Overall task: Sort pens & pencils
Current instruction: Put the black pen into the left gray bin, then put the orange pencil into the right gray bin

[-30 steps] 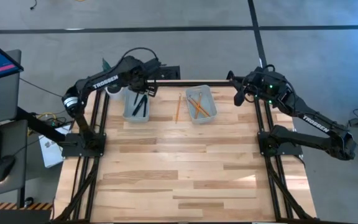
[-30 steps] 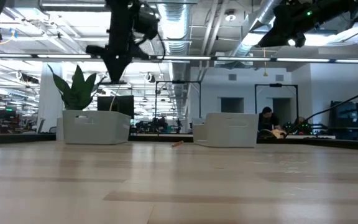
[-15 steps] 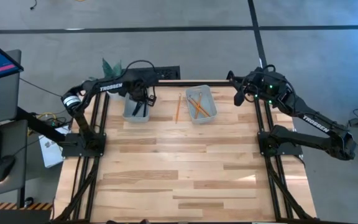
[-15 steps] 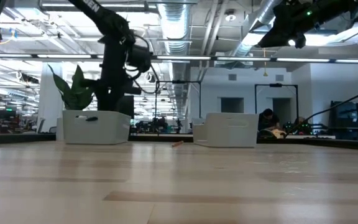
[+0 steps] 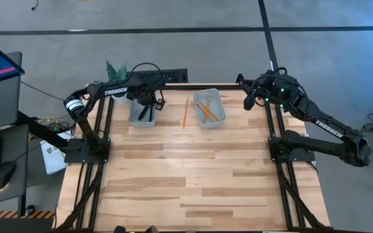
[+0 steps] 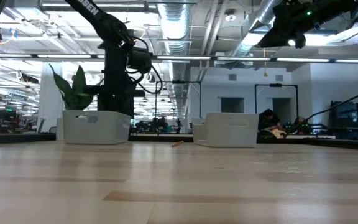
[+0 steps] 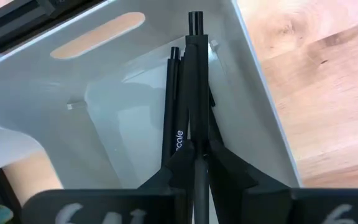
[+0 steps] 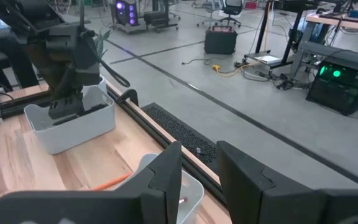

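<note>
The left tool (image 5: 149,103) reaches down into the left bin (image 5: 133,116), a pale plastic tub with a slot handle, near the bench's (image 5: 193,175) far edge. In the left wrist view its fingers (image 7: 178,168) are pinched narrow on one pen (image 7: 196,81), a smooth black stick pointing at the bin's far wall; more pens (image 7: 172,106) lie just beside it against the white floor. From above, the pens (image 5: 146,111) show only as dark strokes half hidden by the arm.

The right bin (image 5: 220,111), the same pale plastic, sits beside the first bin along the far edge and holds orange pencils (image 5: 205,107) lying crossed. One loose pencil (image 5: 185,112) lies on the pale wood planks between the two bins; the low view shows only its end (image 6: 177,144), and the bins' walls hide everything inside them.

The right tool (image 5: 247,98) hangs over the bench's far right corner, apart from both bins; the right wrist view shows its fingers (image 8: 166,168) set with a clear gap, holding nothing.

A leafy plant (image 6: 73,87) stands behind the left bin. A person (image 6: 267,121) sits in the room beyond.
</note>
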